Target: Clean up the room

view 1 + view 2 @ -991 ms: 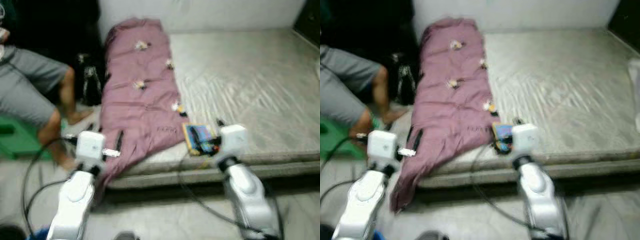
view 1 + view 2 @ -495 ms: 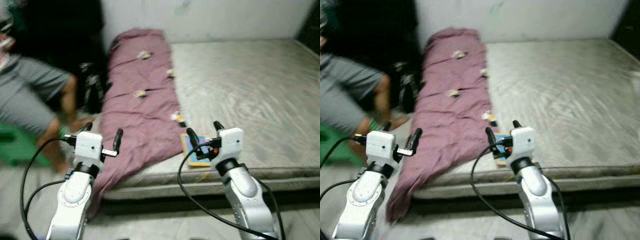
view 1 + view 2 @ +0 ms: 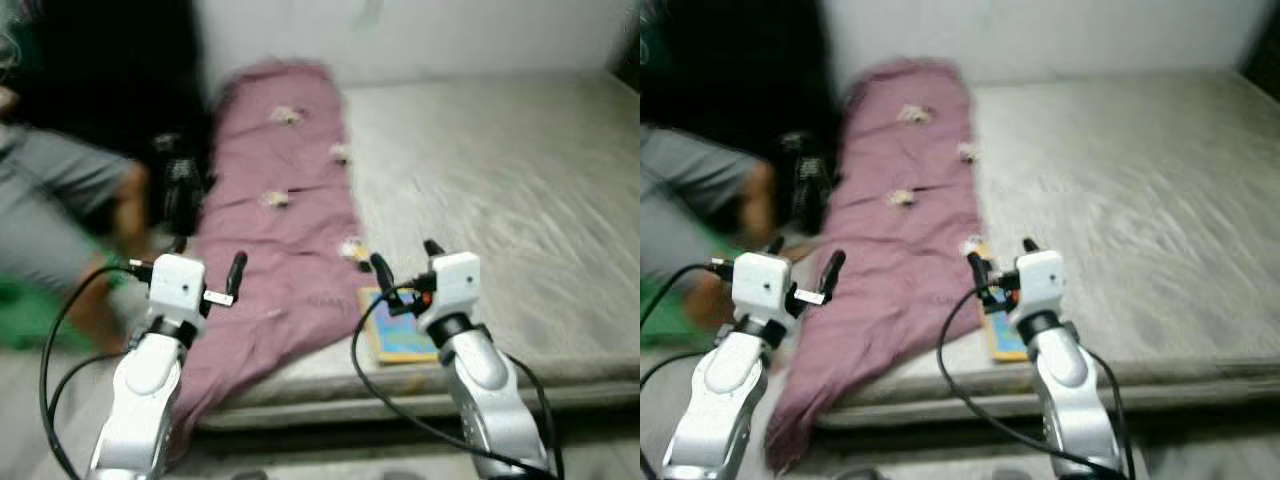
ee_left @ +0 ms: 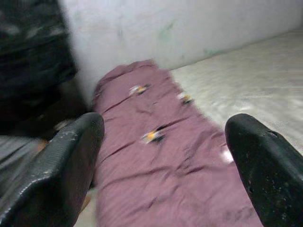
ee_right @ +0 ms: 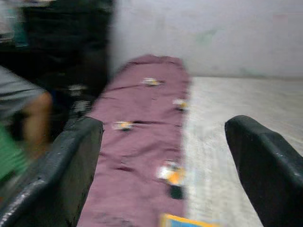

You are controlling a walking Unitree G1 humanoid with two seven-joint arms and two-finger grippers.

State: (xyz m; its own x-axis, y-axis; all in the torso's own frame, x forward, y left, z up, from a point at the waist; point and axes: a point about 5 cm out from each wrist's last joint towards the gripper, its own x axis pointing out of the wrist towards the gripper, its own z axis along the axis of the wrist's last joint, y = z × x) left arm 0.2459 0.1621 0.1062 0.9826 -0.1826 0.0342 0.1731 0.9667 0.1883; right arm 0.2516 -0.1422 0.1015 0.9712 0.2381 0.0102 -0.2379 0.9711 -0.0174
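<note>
approaching the mattress (image 3: 520, 190) — both the left hand (image 3: 205, 272) and right hand (image 3: 403, 263) are spread, empty; next, reaching the book (image 3: 400, 338) at its near edge.

We see a bare mattress (image 3: 500, 180) carrying a purple blanket (image 3: 285, 220) and a colourful book (image 3: 400, 335) beneath our right gripper (image 3: 405, 268).

camera: has moved nearer the bed (image 3: 520, 190), view blurred | left tool (image 3: 205, 268): raised since a second ago, fingers spread over the purple blanket (image 3: 280, 230) | right tool (image 3: 400, 262): moved level, fingers spread above the colourful book (image 3: 400, 335)
</note>
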